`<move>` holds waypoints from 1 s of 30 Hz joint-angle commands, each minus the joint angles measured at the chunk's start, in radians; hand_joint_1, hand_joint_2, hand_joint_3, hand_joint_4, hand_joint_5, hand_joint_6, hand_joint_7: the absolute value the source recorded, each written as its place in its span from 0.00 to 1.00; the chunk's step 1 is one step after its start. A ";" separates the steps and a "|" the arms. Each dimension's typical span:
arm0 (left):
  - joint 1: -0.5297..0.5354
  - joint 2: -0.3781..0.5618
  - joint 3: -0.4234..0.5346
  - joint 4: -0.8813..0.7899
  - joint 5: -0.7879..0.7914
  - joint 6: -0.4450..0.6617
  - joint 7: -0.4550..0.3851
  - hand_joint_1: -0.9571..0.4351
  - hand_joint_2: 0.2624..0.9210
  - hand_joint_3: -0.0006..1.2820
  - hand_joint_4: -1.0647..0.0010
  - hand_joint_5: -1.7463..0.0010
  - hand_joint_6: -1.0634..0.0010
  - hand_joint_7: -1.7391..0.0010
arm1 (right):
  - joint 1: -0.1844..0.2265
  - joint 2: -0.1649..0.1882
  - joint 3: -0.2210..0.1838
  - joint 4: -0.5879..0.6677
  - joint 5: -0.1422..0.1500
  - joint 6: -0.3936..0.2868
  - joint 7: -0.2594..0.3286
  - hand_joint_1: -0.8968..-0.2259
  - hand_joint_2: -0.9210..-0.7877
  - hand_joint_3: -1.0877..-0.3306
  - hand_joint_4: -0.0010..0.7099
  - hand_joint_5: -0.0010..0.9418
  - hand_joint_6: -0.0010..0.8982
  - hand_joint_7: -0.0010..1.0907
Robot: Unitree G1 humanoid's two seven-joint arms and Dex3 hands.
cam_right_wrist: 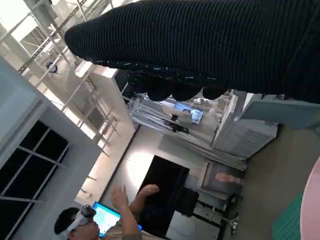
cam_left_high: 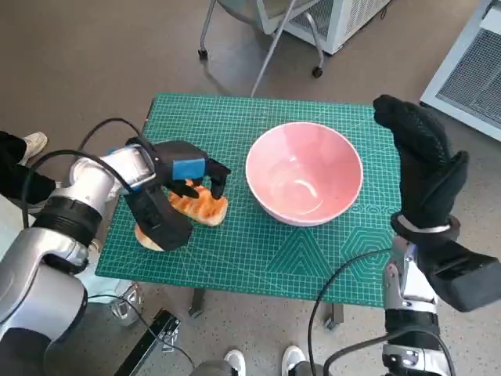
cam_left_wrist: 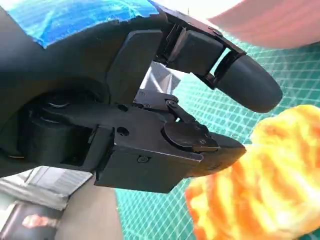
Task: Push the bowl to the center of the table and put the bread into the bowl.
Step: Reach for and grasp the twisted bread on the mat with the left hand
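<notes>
The pink bowl stands empty near the middle of the green mat, slightly right; its wall shows in the left wrist view. The orange-brown bread lies on the mat left of the bowl. My left hand hovers over it, fingers draped across its far side. In the left wrist view one finger touches the bread, while the other finger stays apart from it with mat showing between. My right hand is raised flat beside the bowl's right side, holding nothing.
The mat's front edge is near the bread. Chair legs with casters and white cabinets stand beyond the table. Shoes show below the front edge, another shoe at left. A person wearing a headset appears in the right wrist view.
</notes>
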State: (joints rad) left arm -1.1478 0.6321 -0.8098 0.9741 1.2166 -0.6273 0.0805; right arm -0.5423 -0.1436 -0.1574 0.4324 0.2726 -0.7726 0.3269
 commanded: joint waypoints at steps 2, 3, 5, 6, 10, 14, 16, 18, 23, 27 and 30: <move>-0.012 0.020 0.010 0.001 -0.028 -0.004 -0.029 0.69 1.00 0.09 0.44 0.32 0.44 0.27 | 0.013 0.009 -0.005 0.018 0.002 0.004 0.001 0.45 0.00 0.45 0.49 0.01 0.08 0.67; -0.011 0.021 0.012 0.001 -0.032 -0.006 -0.032 0.69 1.00 0.09 0.44 0.31 0.44 0.27 | 0.013 0.010 -0.005 0.019 0.002 0.004 0.002 0.45 0.00 0.45 0.49 0.01 0.08 0.67; -0.009 0.020 0.017 0.004 -0.046 -0.009 -0.043 0.69 1.00 0.10 0.45 0.33 0.43 0.26 | 0.014 0.012 -0.004 0.019 0.003 0.004 0.002 0.45 0.00 0.45 0.49 0.01 0.08 0.67; -0.008 0.020 0.021 0.005 -0.056 -0.014 -0.050 0.69 1.00 0.10 0.46 0.34 0.42 0.25 | 0.014 0.012 -0.004 0.020 0.003 0.004 0.003 0.45 0.00 0.45 0.49 0.01 0.08 0.66; -0.004 0.025 0.038 0.008 -0.097 -0.026 -0.092 0.69 1.00 0.11 0.50 0.33 0.41 0.24 | 0.015 0.011 -0.005 0.022 0.004 0.005 0.004 0.45 0.00 0.45 0.49 0.01 0.08 0.66; 0.007 0.036 0.058 -0.018 -0.132 -0.003 -0.190 0.66 0.86 0.08 0.58 0.63 0.48 0.54 | 0.019 0.010 -0.005 0.016 0.005 0.009 0.004 0.45 0.00 0.45 0.49 0.01 0.08 0.66; 0.016 0.037 0.072 -0.047 -0.152 0.038 -0.278 0.59 0.79 0.05 0.62 0.81 0.53 0.71 | 0.020 0.009 -0.005 0.011 0.006 0.013 0.003 0.45 0.00 0.45 0.49 0.01 0.08 0.66; 0.030 0.035 0.089 -0.079 -0.175 0.088 -0.366 0.51 0.74 0.03 0.68 0.90 0.58 0.83 | 0.021 0.008 -0.005 0.007 0.008 0.017 0.003 0.45 0.00 0.45 0.49 0.01 0.08 0.66; 0.088 0.041 0.136 -0.188 -0.221 0.197 -0.513 0.34 0.69 0.00 0.78 0.99 0.68 0.96 | 0.023 0.008 -0.005 0.001 0.006 0.021 0.001 0.45 0.00 0.45 0.49 0.01 0.08 0.66; 0.133 0.039 0.170 -0.252 -0.257 0.264 -0.592 0.32 0.68 0.00 0.80 1.00 0.70 0.98 | 0.025 0.006 -0.005 0.000 0.000 0.019 -0.001 0.45 0.00 0.45 0.49 0.01 0.08 0.66; 0.154 0.041 0.174 -0.289 -0.254 0.297 -0.631 0.31 0.68 0.00 0.82 1.00 0.71 0.99 | 0.026 0.006 -0.005 -0.001 -0.004 0.019 -0.003 0.45 0.00 0.44 0.49 0.01 0.08 0.66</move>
State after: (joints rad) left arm -1.0281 0.6646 -0.6470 0.7249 0.9750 -0.3616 -0.5062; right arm -0.5399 -0.1396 -0.1581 0.4306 0.2719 -0.7677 0.3269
